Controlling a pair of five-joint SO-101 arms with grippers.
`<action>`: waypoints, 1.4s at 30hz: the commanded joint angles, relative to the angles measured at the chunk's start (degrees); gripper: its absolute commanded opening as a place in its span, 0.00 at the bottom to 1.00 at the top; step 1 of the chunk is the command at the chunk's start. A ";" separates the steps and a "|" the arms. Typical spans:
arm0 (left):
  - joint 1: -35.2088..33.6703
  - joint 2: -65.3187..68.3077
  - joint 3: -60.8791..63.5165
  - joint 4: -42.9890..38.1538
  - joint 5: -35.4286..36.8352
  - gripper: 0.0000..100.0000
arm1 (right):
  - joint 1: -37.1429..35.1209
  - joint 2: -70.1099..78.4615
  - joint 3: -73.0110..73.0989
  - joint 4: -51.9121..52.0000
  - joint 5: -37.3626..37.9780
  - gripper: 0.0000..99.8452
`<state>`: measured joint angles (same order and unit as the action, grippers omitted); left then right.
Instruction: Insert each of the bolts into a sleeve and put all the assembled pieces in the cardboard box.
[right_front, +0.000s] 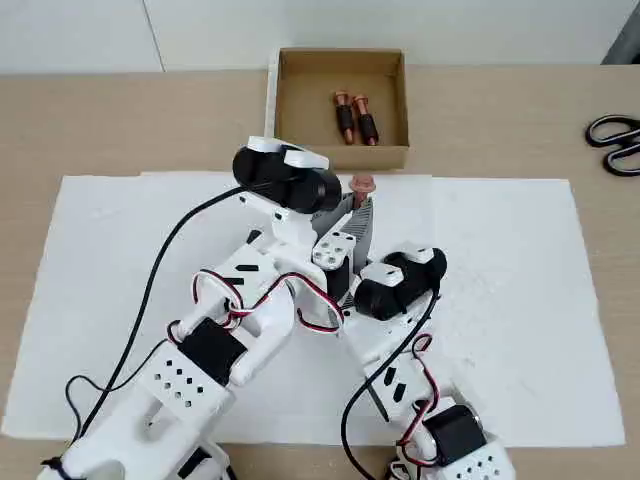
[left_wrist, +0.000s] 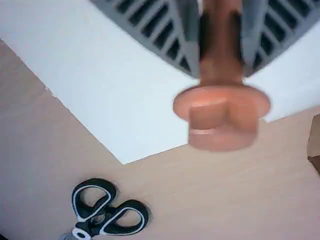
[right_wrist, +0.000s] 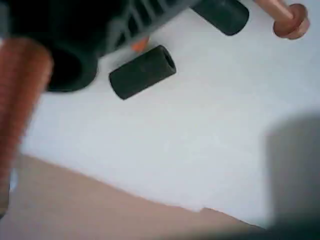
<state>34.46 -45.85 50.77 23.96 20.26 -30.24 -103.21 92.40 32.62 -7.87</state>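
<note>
Across the middle of the table: a large white paper sheet (right_front: 110, 280) lies over the light wooden tabletop (right_front: 100, 120). The white plastic left arm (right_front: 250, 300) stretches across it toward the box.
Cardboard box: the open brown cardboard box (right_front: 290, 100) stands at the far edge of the sheet. Two assembled pieces (right_front: 355, 118), copper bolts in black sleeves, lie side by side inside.
Left gripper: the left gripper (right_front: 360, 207) hangs just before the near wall of the box. Its grey slatted fingers (left_wrist: 187, 35) pinch a copper-coloured plastic bolt (left_wrist: 220, 117) by the shank, with the head toward the box.
Sleeve on this bolt: I cannot tell.
Right arm: the right arm (right_front: 400, 280) sits close under the left one, and the state of its tool I cannot tell. A rust-coloured threaded shaft (right_wrist: 20, 100) is very near its camera.
Loose sleeve: a short black cylindrical sleeve (right_wrist: 142, 72) lies on its side on the sheet, touching nothing. A second black sleeve (right_wrist: 222, 15) lies farther off.
Right edge: black-handled scissors (right_front: 615, 140) rest on the bare tabletop, well apart.
Risk, rolling: the loose sleeve is round and the sheet is smooth, so a push from the side probably sends it away.
Risk, misalignment: a tilted bolt can catch on the sleeve rim and slip in the grip.
Risk, collision: the arms work very close together, so one may knock the other or snag a cable.
</note>
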 joint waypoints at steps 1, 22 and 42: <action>0.09 -1.76 -0.57 -1.49 -0.79 0.01 | -0.04 -0.66 -0.44 0.13 -0.53 0.00; -1.05 -6.59 5.67 -5.89 -0.97 0.01 | 0.22 -0.57 -0.62 0.22 -0.53 0.00; -1.49 -7.03 20.09 -22.95 -0.97 0.01 | 0.31 -0.57 -0.44 0.22 -0.53 0.00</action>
<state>33.23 -51.65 70.81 1.71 19.82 -30.24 -103.12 92.75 32.88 -7.87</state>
